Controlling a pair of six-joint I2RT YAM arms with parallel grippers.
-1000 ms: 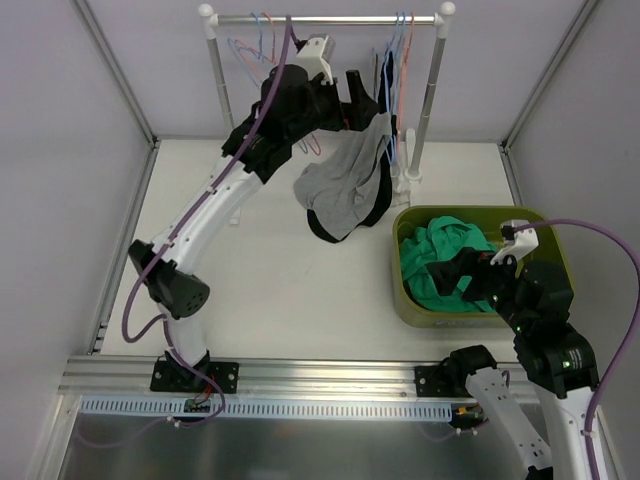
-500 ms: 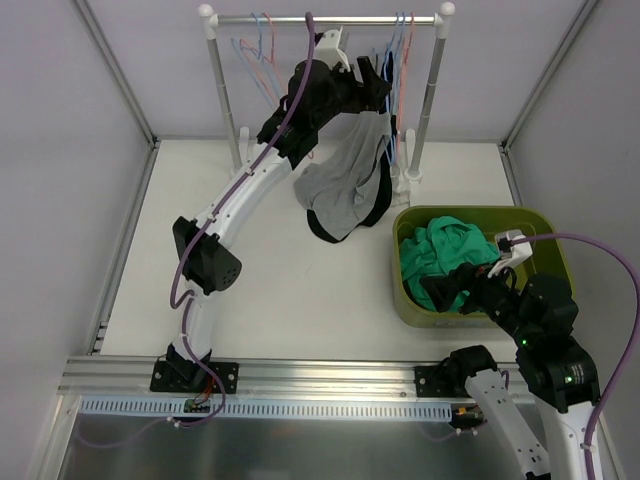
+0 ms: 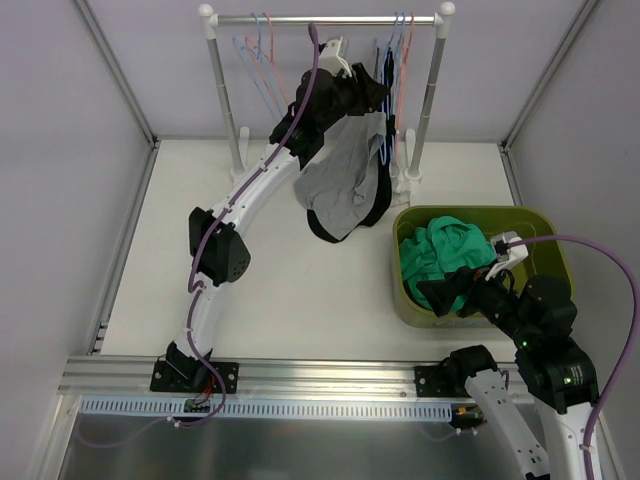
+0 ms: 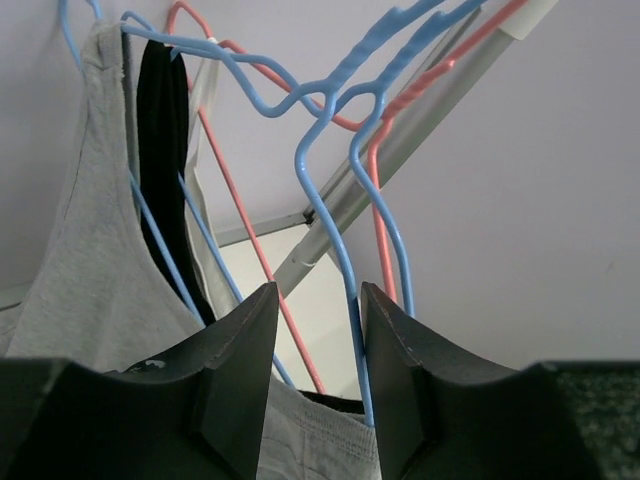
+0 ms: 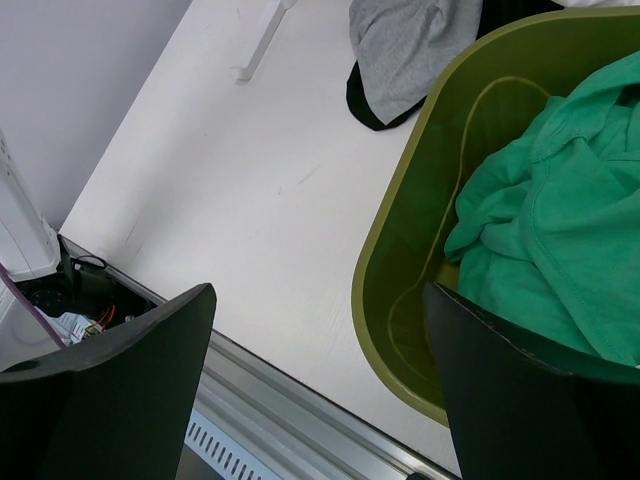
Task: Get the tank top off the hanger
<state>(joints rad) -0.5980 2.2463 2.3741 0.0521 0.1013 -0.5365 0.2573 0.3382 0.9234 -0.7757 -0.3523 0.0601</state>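
A grey tank top (image 3: 345,175) with black trim hangs from a blue hanger (image 3: 385,125) on the rack rod (image 3: 330,18); its hem trails onto the table. My left gripper (image 3: 372,92) is up at the rod, beside the garment's shoulder. In the left wrist view the tank top (image 4: 90,270) fills the left side, and the left gripper (image 4: 320,292) has its jaws narrowed but apart. A blue hanger wire (image 4: 330,230) runs down through the gap, close to the right finger, with grey fabric below. My right gripper (image 3: 447,287) (image 5: 318,295) stands open over the bin's near-left rim, holding nothing.
An olive-green bin (image 3: 545,225) (image 5: 385,250) at the right holds a crumpled green garment (image 3: 440,255) (image 5: 560,230). Empty blue and red hangers (image 3: 255,60) hang at the rod's left end, more at its right. The rack posts (image 3: 430,100) stand on the table's far side.
My left arm has reached further right along the rod, up to the hanger, and its jaws have narrowed a lot. My right gripper has drawn back a little toward the bin's near edge.
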